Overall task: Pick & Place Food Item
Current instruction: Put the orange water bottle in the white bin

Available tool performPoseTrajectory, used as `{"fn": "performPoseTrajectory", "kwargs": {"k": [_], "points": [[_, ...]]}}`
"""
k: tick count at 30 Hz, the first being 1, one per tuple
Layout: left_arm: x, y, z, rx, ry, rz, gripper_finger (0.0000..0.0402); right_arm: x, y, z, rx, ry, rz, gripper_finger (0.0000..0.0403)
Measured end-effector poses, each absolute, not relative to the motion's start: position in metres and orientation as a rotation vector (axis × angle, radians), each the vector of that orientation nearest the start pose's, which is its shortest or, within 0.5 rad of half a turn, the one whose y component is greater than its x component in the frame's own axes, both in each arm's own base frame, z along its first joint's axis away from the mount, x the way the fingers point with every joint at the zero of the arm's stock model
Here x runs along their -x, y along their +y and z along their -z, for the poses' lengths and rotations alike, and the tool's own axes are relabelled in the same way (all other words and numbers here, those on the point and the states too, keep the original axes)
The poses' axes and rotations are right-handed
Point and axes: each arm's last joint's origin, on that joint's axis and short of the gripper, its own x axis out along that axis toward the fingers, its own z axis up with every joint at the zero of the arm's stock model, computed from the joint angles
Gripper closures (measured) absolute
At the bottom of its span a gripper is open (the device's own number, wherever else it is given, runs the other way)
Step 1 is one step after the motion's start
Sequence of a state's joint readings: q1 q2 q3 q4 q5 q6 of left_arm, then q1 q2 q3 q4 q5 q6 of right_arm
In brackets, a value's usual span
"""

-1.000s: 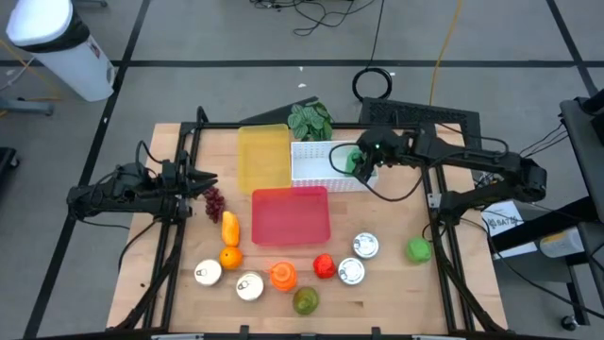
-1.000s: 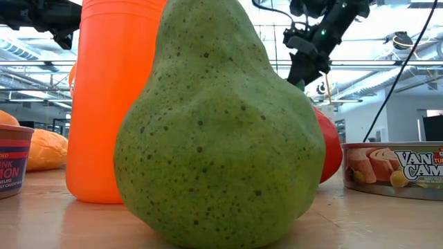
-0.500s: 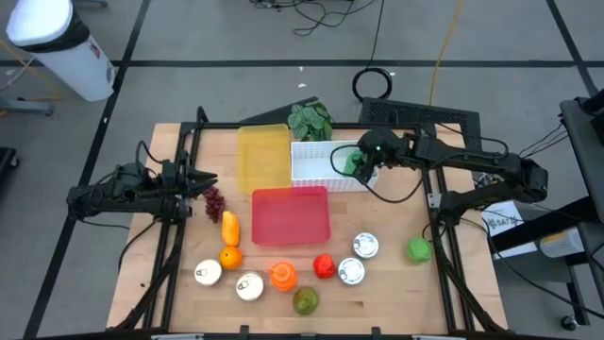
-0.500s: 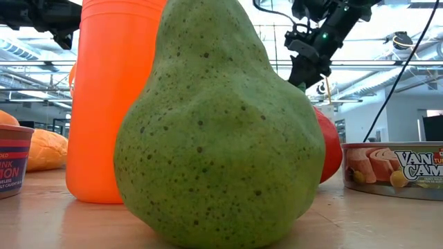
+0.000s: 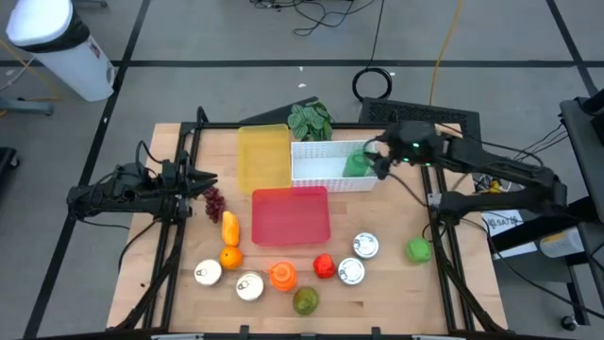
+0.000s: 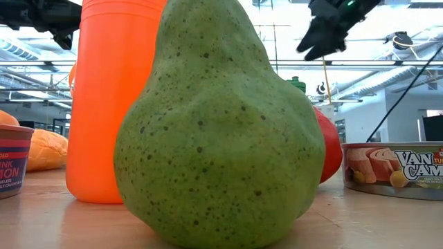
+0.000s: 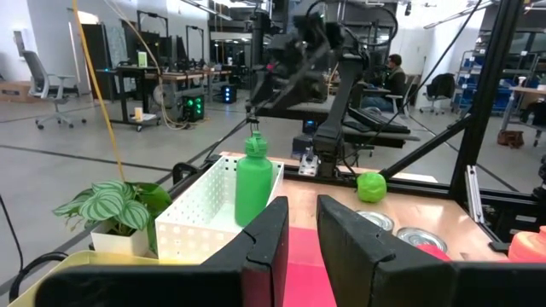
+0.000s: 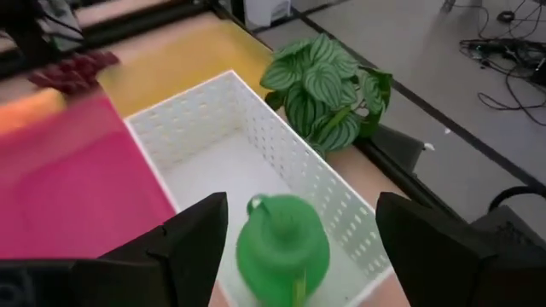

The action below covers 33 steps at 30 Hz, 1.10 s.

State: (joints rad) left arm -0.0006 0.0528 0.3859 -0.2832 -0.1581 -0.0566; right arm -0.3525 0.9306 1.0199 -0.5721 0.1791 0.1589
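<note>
A green bottle (image 5: 357,164) stands upright on its base in the right end of the white perforated basket (image 5: 316,175). It also shows in the right wrist view (image 8: 281,249) and the left wrist view (image 7: 254,183). My right gripper (image 5: 381,162) hovers just right of and above the bottle, open, with its fingers (image 8: 192,243) spread wide and clear of it. High in the low view, the right gripper (image 6: 322,34) is above the bottle's cap (image 6: 296,84). My left gripper (image 5: 208,179) waits at the table's left side near the grapes (image 5: 215,201), its fingers (image 7: 269,243) a narrow gap apart.
A yellow tray (image 5: 263,156) and a pink tray (image 5: 291,215) lie beside the basket, with a potted plant (image 5: 310,120) behind it. Along the near side are a pear (image 5: 304,300), an orange cup (image 5: 282,276), cans (image 5: 364,246), an orange (image 5: 230,256) and a green apple (image 5: 419,249).
My right gripper has drawn away from the green bottle, rising and moving toward the table's right edge. The bottle has stayed upright in the white basket.
</note>
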Motion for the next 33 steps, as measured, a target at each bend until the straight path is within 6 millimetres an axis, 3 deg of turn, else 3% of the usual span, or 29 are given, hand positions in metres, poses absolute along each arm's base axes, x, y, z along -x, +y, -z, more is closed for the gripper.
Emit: {"fn": "performPoseTrajectory", "kwargs": {"k": [4, 9, 16, 21, 29, 33], "points": [[-0.065, 0.005, -0.259, 0.060, -0.054, -0.156, 0.0323, -0.149, -0.051, -0.358, -0.225, 0.383, 0.516, 0.0124], [-0.065, 0.005, -0.259, 0.060, -0.054, -0.156, 0.0323, -0.135, -0.034, -0.349, -0.183, 0.248, 0.415, 0.0128], [-0.065, 0.005, -0.259, 0.061, -0.054, -0.156, 0.0323, -0.136, -0.023, -0.313, -0.105, 0.086, 0.311, 0.0128], [-0.064, 0.005, -0.265, 0.074, -0.117, -0.153, 0.0323, -0.135, -0.018, -0.299, -0.106, 0.058, 0.251, 0.0128], [-0.069, 0.004, -0.270, 0.242, -0.160, -0.139, 0.0323, -0.129, -0.013, -0.299, -0.090, 0.057, 0.101, 0.0129], [-0.084, 0.004, -0.271, 0.313, -0.158, -0.127, 0.0323, -0.127, -0.012, -0.299, -0.070, 0.061, 0.062, 0.0129]]}}
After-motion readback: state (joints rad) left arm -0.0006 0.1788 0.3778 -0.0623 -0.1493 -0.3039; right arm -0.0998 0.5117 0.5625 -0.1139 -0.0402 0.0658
